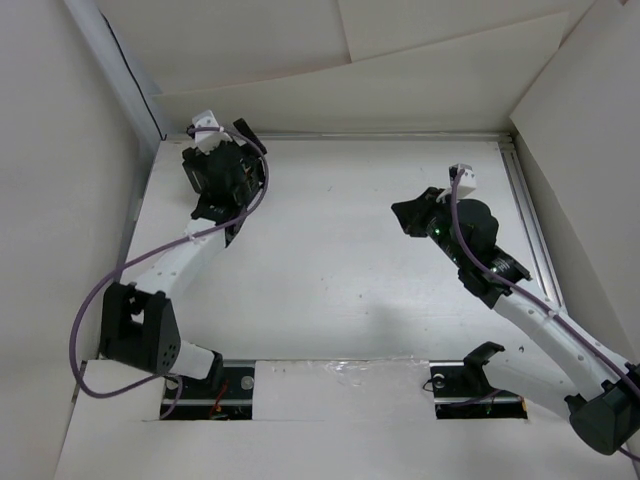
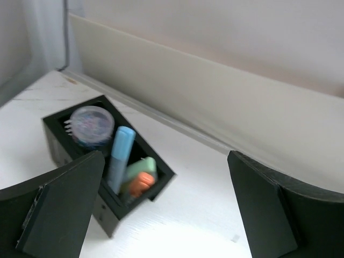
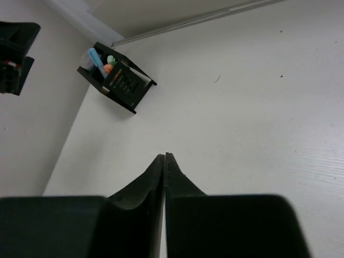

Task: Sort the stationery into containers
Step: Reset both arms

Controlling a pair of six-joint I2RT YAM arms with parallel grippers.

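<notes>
The black mesh organiser (image 2: pixel 59 137) stands near the table's far left corner. It holds the blue-and-white roll (image 2: pixel 91 124), the blue highlighter (image 2: pixel 120 156), the green highlighter (image 2: pixel 144 165) and the orange highlighter (image 2: pixel 141 184). The yellow highlighter and the dark roll do not show. My left gripper (image 2: pixel 166 215) is open and empty, just right of and above the organiser. In the top view the left gripper (image 1: pixel 222 150) hides the organiser. My right gripper (image 3: pixel 164 161) is shut and empty over bare table; it also shows in the top view (image 1: pixel 402 212). The organiser (image 3: pixel 124 86) lies far to its upper left.
A metal rail (image 2: pixel 177 126) runs along the back wall right behind the organiser. Pale walls close in the left side (image 1: pixel 60 200) and the right side (image 1: pixel 590 150). Another rail (image 1: pixel 527 210) runs along the table's right edge.
</notes>
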